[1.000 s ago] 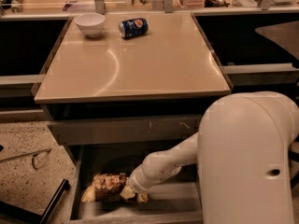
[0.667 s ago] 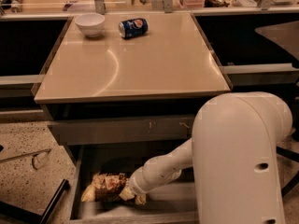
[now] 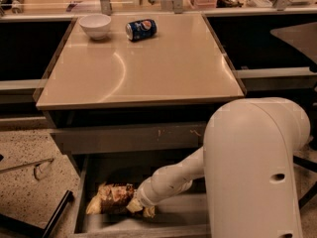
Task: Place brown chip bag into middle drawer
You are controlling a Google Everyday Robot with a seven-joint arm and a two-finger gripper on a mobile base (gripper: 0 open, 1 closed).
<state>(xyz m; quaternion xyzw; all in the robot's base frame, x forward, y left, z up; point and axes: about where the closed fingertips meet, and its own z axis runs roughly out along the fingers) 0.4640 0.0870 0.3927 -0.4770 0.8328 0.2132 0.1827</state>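
The brown chip bag [image 3: 111,198] lies on the grey floor of the open middle drawer [image 3: 80,202], toward its left side, with pale yellow ends showing. My gripper [image 3: 133,205] is down inside the drawer at the bag's right end, mostly hidden behind my white wrist [image 3: 158,185]. I cannot see whether it holds the bag. My large white arm link [image 3: 252,172] fills the lower right and hides the drawer's right part.
A grey drawer front with pale scratches [image 3: 129,135] is shut above the open drawer. On the tan counter [image 3: 148,68] stand a white bowl [image 3: 95,25] and a lying blue soda can [image 3: 141,29]. A dark bar [image 3: 57,214] lies on the speckled floor at left.
My arm's big link has shifted slightly left. The wrist stays at the bag, and the bag has not visibly moved.
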